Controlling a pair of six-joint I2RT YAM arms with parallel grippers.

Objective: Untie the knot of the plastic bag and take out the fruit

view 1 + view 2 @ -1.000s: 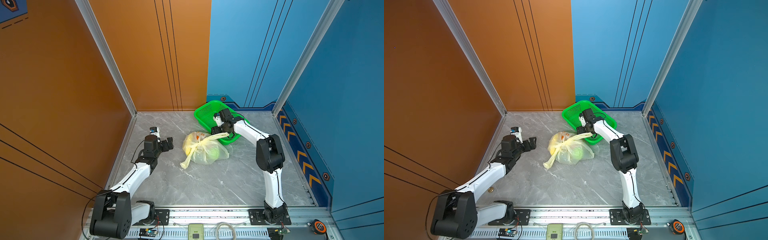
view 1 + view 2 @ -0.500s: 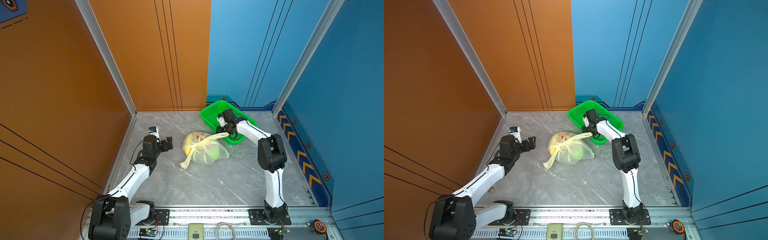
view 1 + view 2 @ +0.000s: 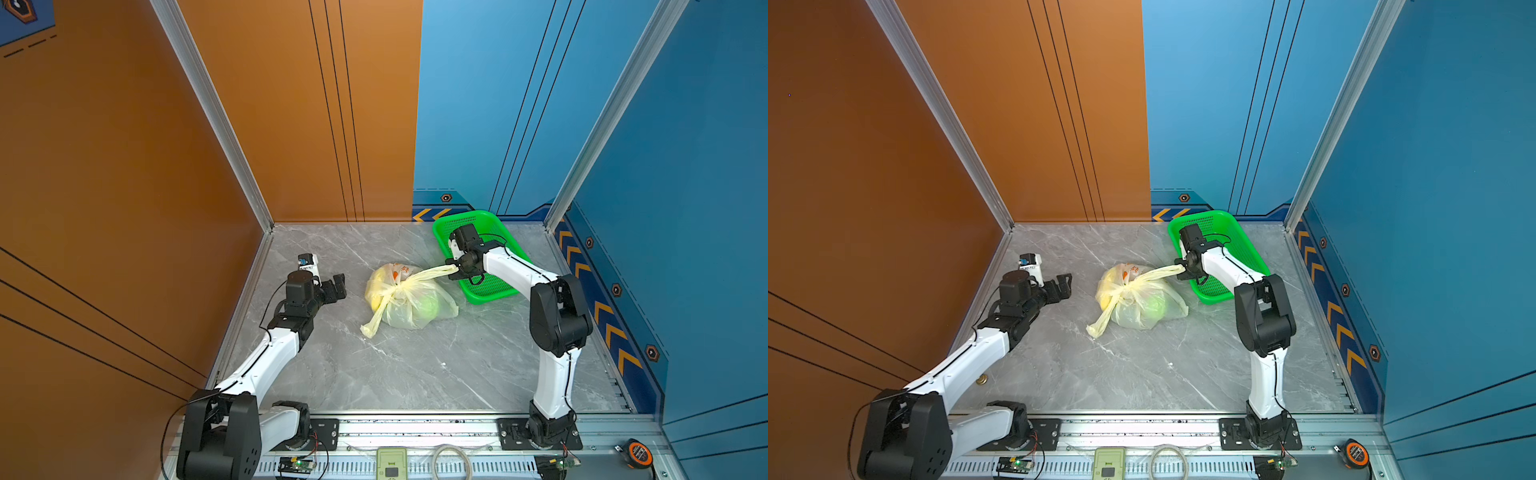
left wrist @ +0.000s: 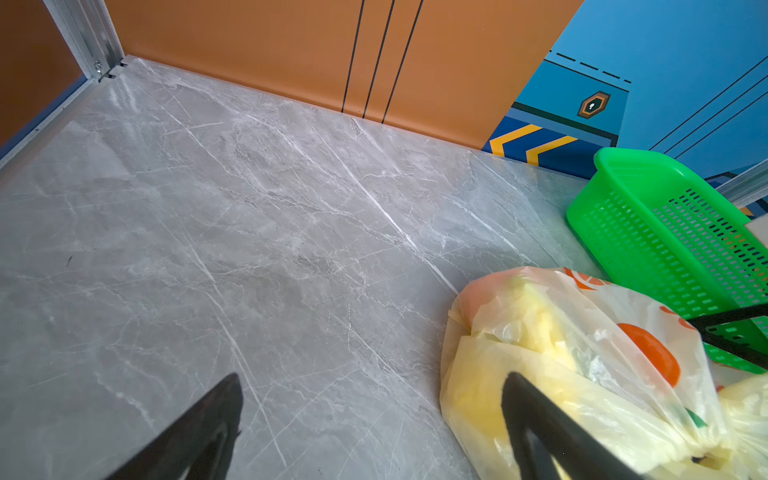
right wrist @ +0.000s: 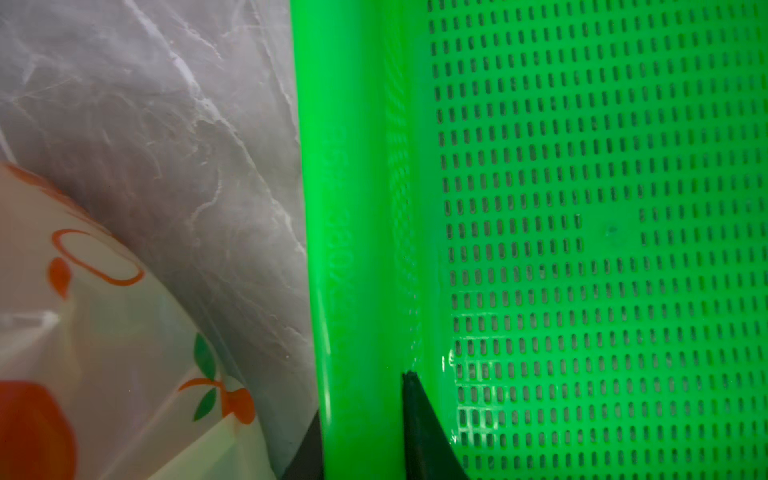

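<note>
Right wrist view, green basket (image 5: pixel 353 208) rim lettering blurred, plastic bag (image 5: pixel 104 332) orange-printed.

Orange wall (image 3: pixel 291 104), blue wall (image 3: pixel 478 104), grey marble floor (image 3: pixel 415 365), aluminium corner posts (image 3: pixel 216 108)

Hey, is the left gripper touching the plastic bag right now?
Apart. In both top views a strip of bare tabletop separates the open left gripper from the plastic bag.

**Left jaws wide, right jaws pinching a rim**

In a top view the left arm (image 3: pixel 270 361) reaches up from the lower left, and the left gripper (image 3: pixel 336 286) has its jaws spread wide. The right arm (image 3: pixel 557 320) bends at a raised elbow on the right. The right gripper (image 3: pixel 453 268) clamps the green basket (image 5: pixel 357 208) rim.
</note>
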